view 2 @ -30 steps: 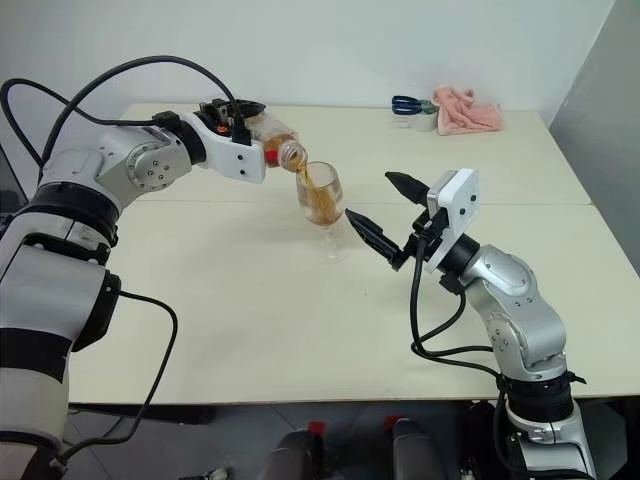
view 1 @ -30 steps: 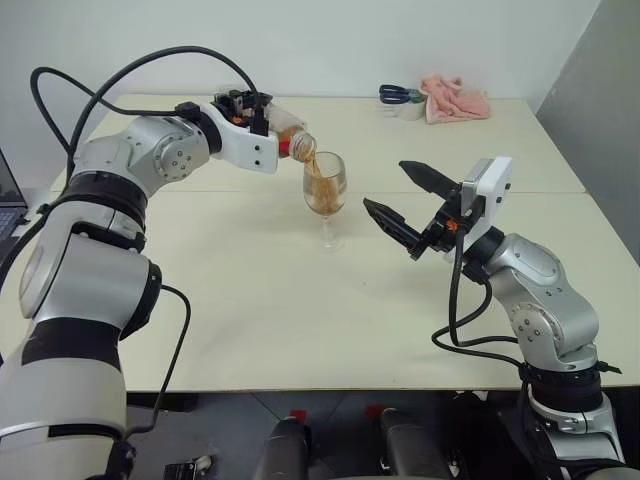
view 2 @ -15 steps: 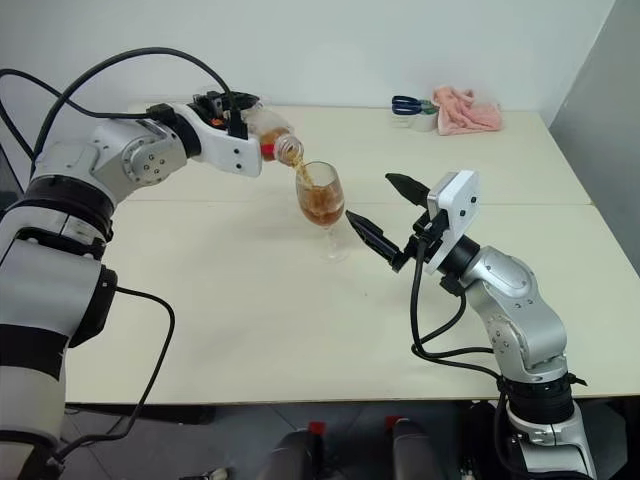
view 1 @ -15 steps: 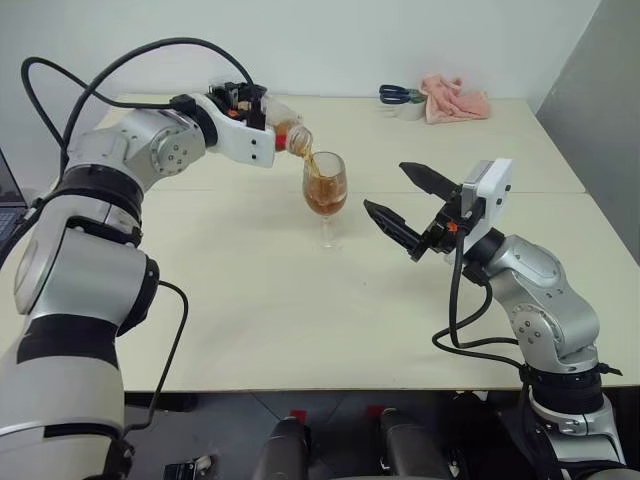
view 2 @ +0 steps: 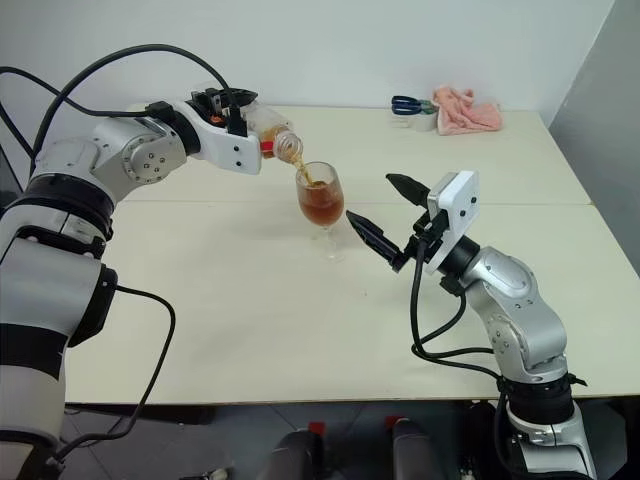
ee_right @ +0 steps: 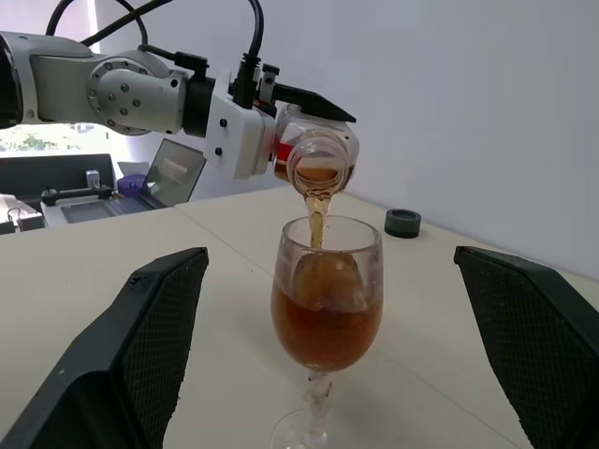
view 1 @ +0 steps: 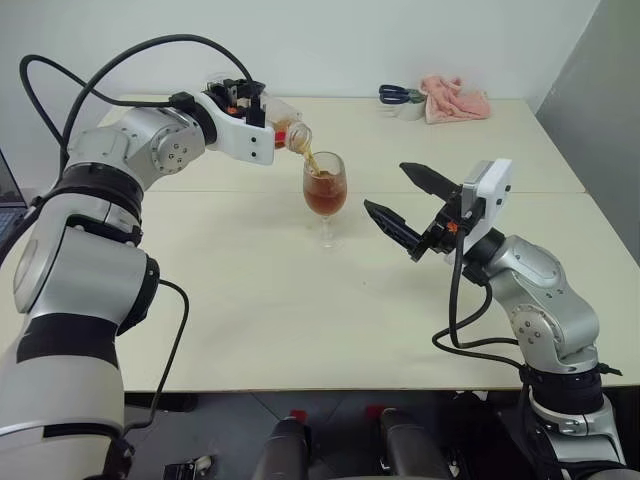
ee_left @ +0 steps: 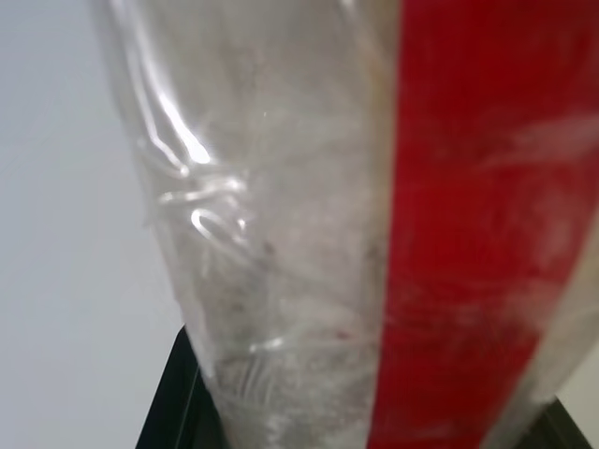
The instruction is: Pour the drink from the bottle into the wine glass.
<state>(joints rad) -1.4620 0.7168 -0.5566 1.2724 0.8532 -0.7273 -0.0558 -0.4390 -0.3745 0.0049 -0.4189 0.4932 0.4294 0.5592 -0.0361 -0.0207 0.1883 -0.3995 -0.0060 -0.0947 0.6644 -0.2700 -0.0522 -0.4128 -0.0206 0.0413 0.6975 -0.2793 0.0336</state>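
From the head views, the left gripper is clenching the small clear plastic bottle with a red label strip, tilted mouth-down over the clear stemmed wine glass that is standing on the cream table. A thin stream of the reddish-brown drink is falling into the bowl, which is sitting more than half full. The right gripper is hovering near the glass, fingers spread wide and empty. A pink cloth is lying at the far edge.

The left wrist view is showing the bottle's wall and red strip pressed close; it is probably almost drained.

The right wrist view is framing the glass between the right gripper's black fingers.
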